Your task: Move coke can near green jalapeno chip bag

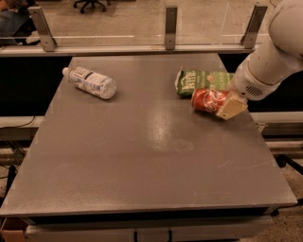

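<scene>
Grey table (142,179) seen from its near edge; clock directions are read from the tabletop's centre, with 12 o'clock pointing away from the camera. The near half of the surface carries a dull patch of reflected light close to the centre. At about 2 o'clock lies the coke can (207,100) — red with white script, on its side, its long axis running roughly 9 to 3 o'clock. The gripper (226,107) sits at the can's 3 o'clock end and is releasing that end; one tan finger (234,108) shows on the near side, the other is hidden behind the can. The white arm (267,61) rises from the gripper toward 1 o'clock and leaves the view at the upper right corner. Just beyond the can, on its 12 o'clock side, the green jalapeno chip bag (201,80) lies flat with its white lettering up. The can's far side meets the bag's near edge, though whether they actually touch cannot be told. Well apart from both, at about 10 o'clock, a clear plastic bottle (90,81) with a white label lies on its side, cap toward 10 o'clock. Beyond the table's far edge a metal rail (142,48) with upright posts crosses the view, and behind it — at 11 o'clock — stands the base of an office chair (90,4).
</scene>
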You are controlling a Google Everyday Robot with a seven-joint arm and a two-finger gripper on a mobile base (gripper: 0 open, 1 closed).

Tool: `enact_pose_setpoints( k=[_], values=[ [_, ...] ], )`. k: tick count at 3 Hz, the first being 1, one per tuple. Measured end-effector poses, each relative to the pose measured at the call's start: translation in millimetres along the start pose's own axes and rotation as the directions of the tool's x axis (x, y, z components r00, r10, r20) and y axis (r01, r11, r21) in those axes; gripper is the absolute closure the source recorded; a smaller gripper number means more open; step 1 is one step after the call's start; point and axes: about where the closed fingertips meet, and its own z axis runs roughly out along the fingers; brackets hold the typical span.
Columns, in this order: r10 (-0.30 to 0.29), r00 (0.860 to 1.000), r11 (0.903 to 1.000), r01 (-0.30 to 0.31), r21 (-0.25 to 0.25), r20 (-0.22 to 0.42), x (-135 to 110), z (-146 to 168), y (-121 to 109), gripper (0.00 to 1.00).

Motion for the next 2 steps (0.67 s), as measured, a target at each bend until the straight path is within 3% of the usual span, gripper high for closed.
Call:
enact_pose_setpoints(
  k=[2],
  values=[
    [0.032, 0.999, 0.9995, -0.033, 0.004, 0.003, 2.7, 3.9, -8.8, 0.12]
  ],
)
